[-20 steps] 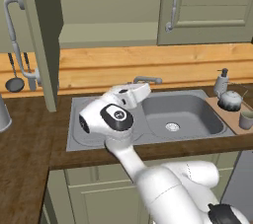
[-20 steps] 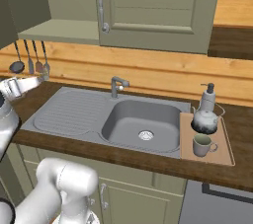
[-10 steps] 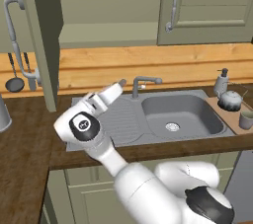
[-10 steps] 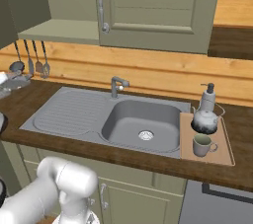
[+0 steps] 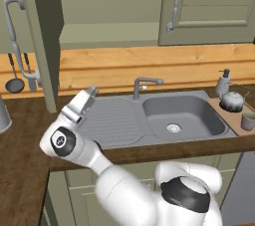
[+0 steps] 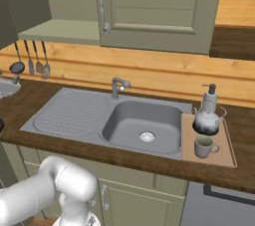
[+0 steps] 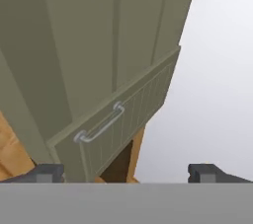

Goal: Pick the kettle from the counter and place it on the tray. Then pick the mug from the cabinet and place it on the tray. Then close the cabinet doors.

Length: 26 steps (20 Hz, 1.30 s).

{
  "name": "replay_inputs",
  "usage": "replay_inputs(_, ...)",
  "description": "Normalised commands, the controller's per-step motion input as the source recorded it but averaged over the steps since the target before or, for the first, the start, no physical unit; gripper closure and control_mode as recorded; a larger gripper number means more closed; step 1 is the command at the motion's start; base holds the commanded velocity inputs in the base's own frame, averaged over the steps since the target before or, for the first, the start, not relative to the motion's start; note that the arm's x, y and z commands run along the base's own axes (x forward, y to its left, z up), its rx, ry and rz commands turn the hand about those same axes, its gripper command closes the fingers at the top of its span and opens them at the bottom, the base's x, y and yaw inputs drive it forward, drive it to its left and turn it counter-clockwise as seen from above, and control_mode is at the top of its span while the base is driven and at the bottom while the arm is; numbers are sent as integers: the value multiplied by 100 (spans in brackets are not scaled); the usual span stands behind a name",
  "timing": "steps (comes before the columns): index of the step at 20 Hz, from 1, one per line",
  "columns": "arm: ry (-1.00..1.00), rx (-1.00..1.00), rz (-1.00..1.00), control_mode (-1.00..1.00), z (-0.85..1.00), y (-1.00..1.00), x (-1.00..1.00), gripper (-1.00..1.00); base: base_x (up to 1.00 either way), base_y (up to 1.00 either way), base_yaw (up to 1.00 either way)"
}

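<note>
The silver kettle [image 6: 206,120] stands on the pale wood tray [image 6: 225,154] at the sink's right, with the small grey mug [image 6: 204,146] just in front of it; both also show as kettle [image 5: 231,101] and mug [image 5: 248,120] on the tray [image 5: 220,106]. The cabinet [image 5: 109,33] has its left door [image 5: 42,36] swung out and its right door [image 5: 209,6] shut. My gripper [image 5: 92,90] hangs open and holds nothing, over the drainboard's left end, right of the open door. In the hand view my gripper [image 7: 126,173] points at a panelled door and its bar handle [image 7: 101,124].
The grey sink basin [image 5: 179,115], faucet [image 5: 142,83] and ribbed drainboard [image 5: 114,120] lie in the dark wood counter [image 5: 20,140]. A soap dispenser [image 5: 223,83] stands behind the kettle. Utensils [image 6: 32,60] hang on the wall at left.
My arm has swung left from above the sink to the drainboard's left end, toward the open left door. The gripper stayed open. Kettle, mug and tray have not moved.
</note>
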Motion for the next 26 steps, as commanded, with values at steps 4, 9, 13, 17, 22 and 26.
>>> replay_inputs(4, 2, -5, 0, -100, -5, 21, 0, -100, 0, 0, 0)
replay_inputs(9, 14, -10, 0, -100, 12, 58, 0, -100, 0, 0, 0)
replay_inputs(13, 22, -5, 0, -100, 0, 54, 10, -100, 0, 0, 0)
replay_inputs(17, 21, 0, 4, -100, -6, 32, 12, -100, 0, 0, 0)
replay_inputs(22, 19, 0, 2, -100, 0, 31, 3, -100, 0, 0, 0)
replay_inputs(26, 11, 0, 0, -100, 17, 16, 0, -100, 0, 0, 0)
